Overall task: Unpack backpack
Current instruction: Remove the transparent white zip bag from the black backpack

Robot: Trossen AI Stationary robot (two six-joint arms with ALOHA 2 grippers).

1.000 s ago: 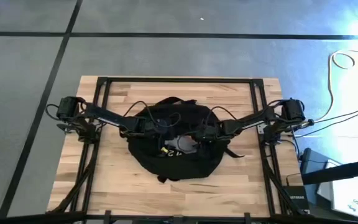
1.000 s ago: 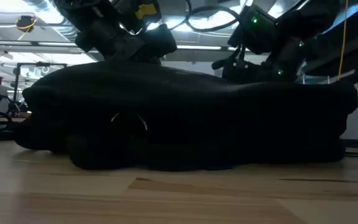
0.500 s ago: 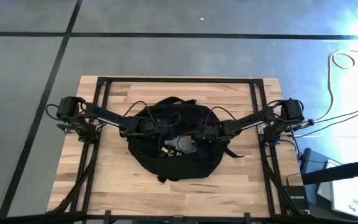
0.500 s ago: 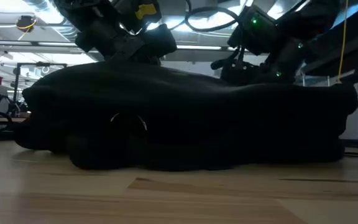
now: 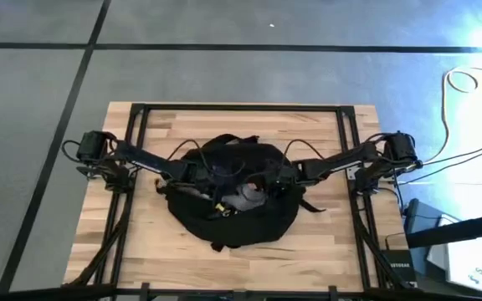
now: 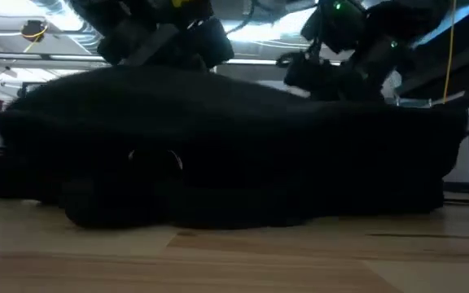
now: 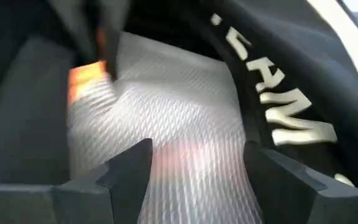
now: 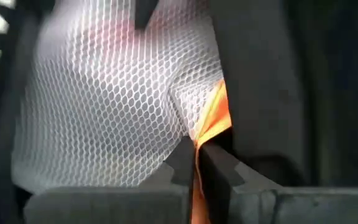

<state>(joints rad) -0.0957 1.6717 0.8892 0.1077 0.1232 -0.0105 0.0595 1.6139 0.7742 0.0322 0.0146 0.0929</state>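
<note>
Right gripper (image 8: 196,163) fingers pinched tight on white mesh (image 8: 117,106) with orange edge (image 8: 213,115). Left gripper (image 7: 197,171) fingers spread over same mesh, probably not touching. Both inside backpack (image 5: 237,213) opening, table (image 5: 325,242) centre; right enters from 3 o'clock, left from 9. Low view: backpack hides grippers.

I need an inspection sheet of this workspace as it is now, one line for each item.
Surface: wooden table, bare around the bag.
Job's things: black backpack lies flat mid-table, open on top; a white mesh pouch with an orange part shows inside.
Clutter: nothing seen.
Grippers: left hand open over the pouch; right hand shut on the pouch's mesh.
Cables: thin black leads along both arms; white cable on floor.
Surroundings: grey floor, equipment beside the table.
</note>
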